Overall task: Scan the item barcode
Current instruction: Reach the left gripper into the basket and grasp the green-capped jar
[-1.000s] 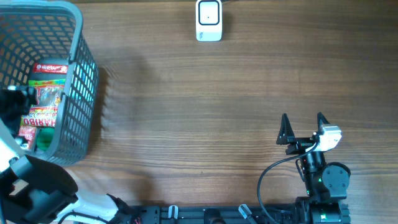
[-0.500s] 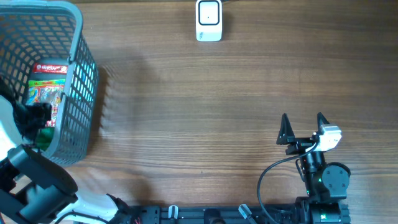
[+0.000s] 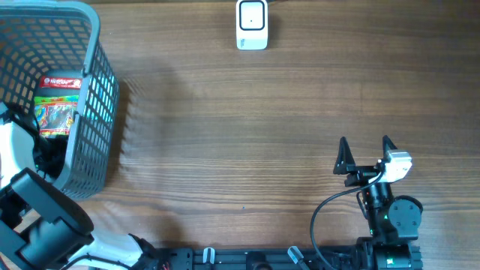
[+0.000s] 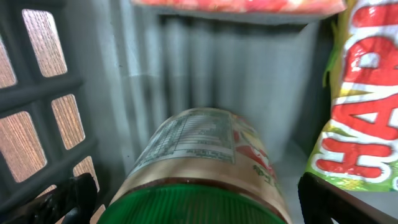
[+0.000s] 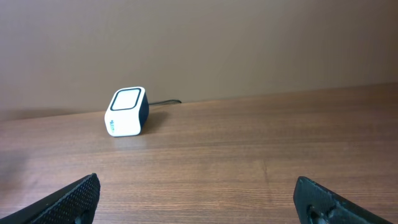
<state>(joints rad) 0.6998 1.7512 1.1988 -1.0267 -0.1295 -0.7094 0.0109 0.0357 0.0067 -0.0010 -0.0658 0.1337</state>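
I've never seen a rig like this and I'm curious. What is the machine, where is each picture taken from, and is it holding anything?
These are two robot arms at a wooden table. One picture looks down from above, and the other two come from a camera on each wrist. The left arm reaches into a grey basket. There the left fingers stand open on either side of a green-lidded jar, beside a Haribo bag, and they hold nothing. The right fingers are also open and empty, facing a small white barcode scanner across the table.
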